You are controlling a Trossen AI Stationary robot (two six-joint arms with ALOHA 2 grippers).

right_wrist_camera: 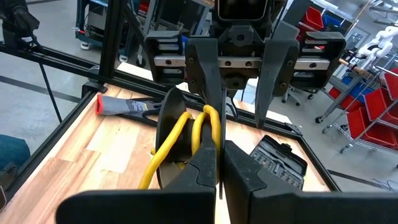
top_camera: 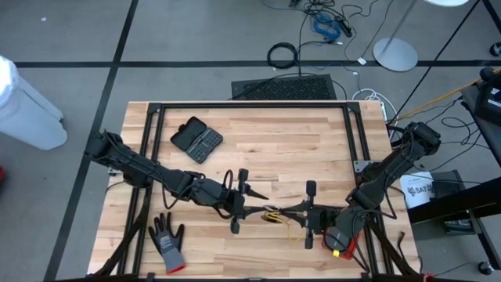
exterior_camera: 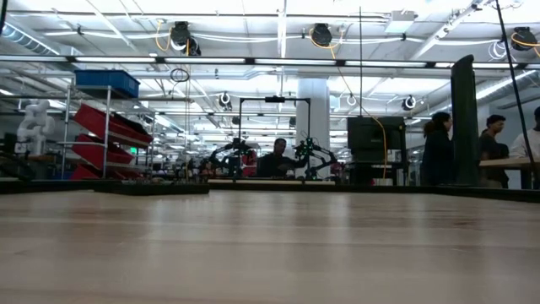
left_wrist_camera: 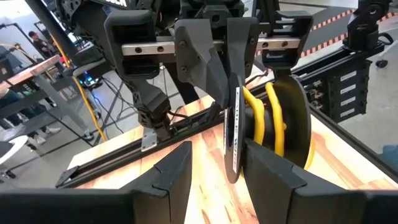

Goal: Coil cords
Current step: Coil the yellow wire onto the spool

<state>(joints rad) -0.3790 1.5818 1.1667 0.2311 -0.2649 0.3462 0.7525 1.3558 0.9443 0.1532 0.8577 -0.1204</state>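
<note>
The thin yellow cord (top_camera: 274, 215) is looped around a small black round part, which shows as a thin disc edge-on in the left wrist view (left_wrist_camera: 233, 140) with a darker disc behind it (left_wrist_camera: 295, 118). It sits between my two grippers near the table's front middle. My right gripper (right_wrist_camera: 219, 165) comes from the right and is shut on the thin disc. My left gripper (left_wrist_camera: 217, 177) comes from the left and is open. Its fingers stand on either side of the same disc; I cannot tell whether they touch it. The low view shows neither gripper nor the cord. My right gripper pinches the thin black disc's rim (left_wrist_camera: 235, 93) between its two fingers, level, from the table's right side. The yellow loops (right_wrist_camera: 205, 121) sit just beyond the fingertips against the second disc (right_wrist_camera: 166, 124). A loose length of cord (right_wrist_camera: 152, 168) runs down toward the table.
A grey glove (top_camera: 167, 241) lies at the front left. A black case (top_camera: 196, 139) lies at the far left. Black frame rails (top_camera: 250, 104) run along the table's edges. People show in the room beyond the table (exterior_camera: 439, 148).
</note>
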